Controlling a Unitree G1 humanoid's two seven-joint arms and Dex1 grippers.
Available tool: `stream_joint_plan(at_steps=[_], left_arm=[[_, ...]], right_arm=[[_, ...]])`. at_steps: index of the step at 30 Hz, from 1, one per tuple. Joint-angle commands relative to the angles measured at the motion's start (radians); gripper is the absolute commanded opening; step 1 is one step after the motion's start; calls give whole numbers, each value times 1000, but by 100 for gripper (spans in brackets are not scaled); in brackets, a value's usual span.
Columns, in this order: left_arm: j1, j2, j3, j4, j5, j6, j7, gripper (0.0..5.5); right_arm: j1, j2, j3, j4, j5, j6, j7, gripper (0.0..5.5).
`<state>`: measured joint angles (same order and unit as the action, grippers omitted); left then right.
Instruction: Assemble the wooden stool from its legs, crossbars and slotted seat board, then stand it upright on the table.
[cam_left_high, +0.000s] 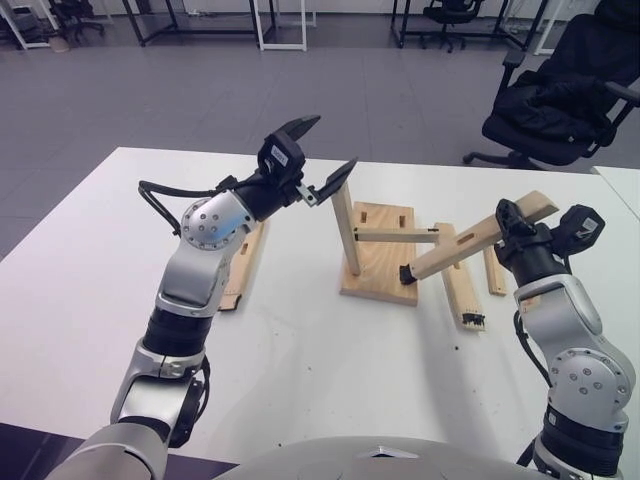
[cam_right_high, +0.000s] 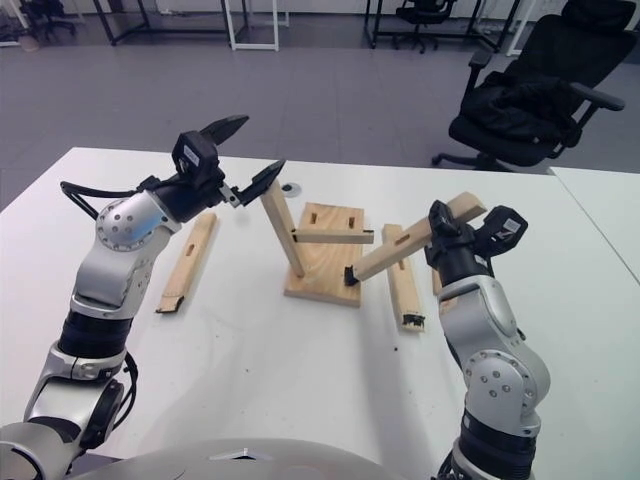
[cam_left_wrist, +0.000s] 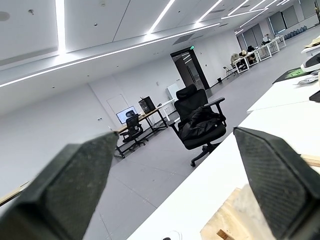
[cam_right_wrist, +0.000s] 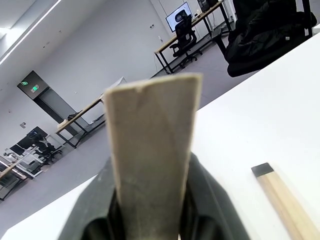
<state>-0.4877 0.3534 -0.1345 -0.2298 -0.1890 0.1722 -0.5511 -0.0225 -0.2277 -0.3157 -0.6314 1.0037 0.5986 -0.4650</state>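
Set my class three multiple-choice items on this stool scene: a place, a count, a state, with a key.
1. Where is the seat board? A in the air; B flat on the table; C on the floor.
2. How many loose pieces lie left of it? A one; B three; C five.
3. The left claw is: A shut empty; B shut on wood; C open.
Key: 1 B, it rests on the white top. 2 A, a single loose piece lies there. 3 C, its fingers stand wide apart.
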Motion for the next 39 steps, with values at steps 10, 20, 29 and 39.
stream_joint_plan(at_steps=[10,20,29,39], left_arm=[[28,-14,-37,39,16,73,-14,424],[-11,-32,-40,120,20,66,-16,424],[49,-34,-66,47,0,118,-26,424],[37,-100,-80,134,26,70,18,424]], right_arm=[[32,73,169,-20,-267,-41,61,101],[23,125,275,-3,-433,-7,69,101],[9,158,348,38,-495,99,122,101],[-65,56,404,29,-441,273,309,145]])
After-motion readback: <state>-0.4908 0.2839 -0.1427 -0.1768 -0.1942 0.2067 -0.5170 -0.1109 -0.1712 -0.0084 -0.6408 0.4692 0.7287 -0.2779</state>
